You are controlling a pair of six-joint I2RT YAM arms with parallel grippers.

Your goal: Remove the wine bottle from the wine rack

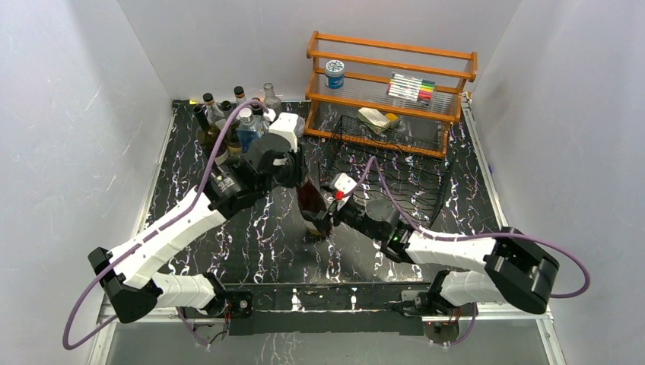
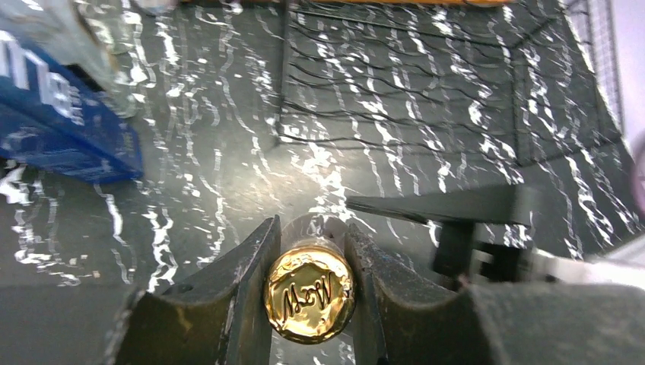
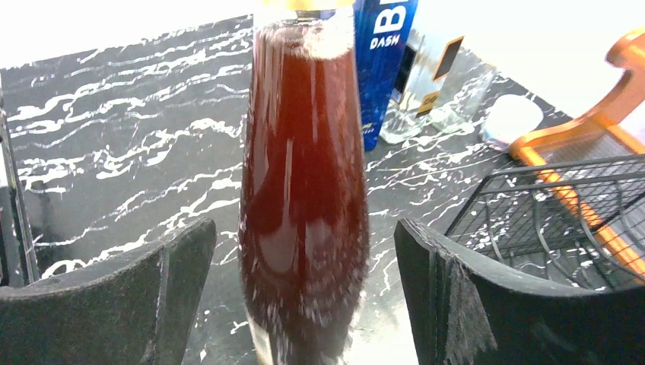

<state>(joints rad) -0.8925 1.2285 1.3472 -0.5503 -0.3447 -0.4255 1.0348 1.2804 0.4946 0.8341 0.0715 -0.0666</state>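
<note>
The wine bottle (image 3: 304, 190) is out of the wine rack (image 1: 388, 163). It is held tilted beside the rack, on the rack's left side, over the black counter (image 1: 251, 228) with the white swirls. It is full of dark red drink and has a shiny gold cap (image 2: 309, 296) on top.

The left hand (image 2: 312, 251) has the bottle by its top. Its two dark fingers (image 2: 243, 281) are squeezed in tight on the neck, just under the gold cap.

The right hand (image 3: 303, 236) is low down by the fat part of the bottle. It is wide open, with one finger on each side. There is a gap on both sides, so it does not touch the glass.

I can see no bottle lying in the slots of the rack. So I think the big part of the job is done: the bottle is off the rack.

What is left looks small. I cannot tell if the bottom of the bottle sits on the counter or hangs just above it, because that part is blurry. If it hangs, it must go down. Then the left hand must let go and both arms must move away without knocking it over.

Other bottles (image 1: 236, 122) stand in the far left corner, well away, and an orange wooden shelf (image 1: 392, 76) is behind the rack.
</note>
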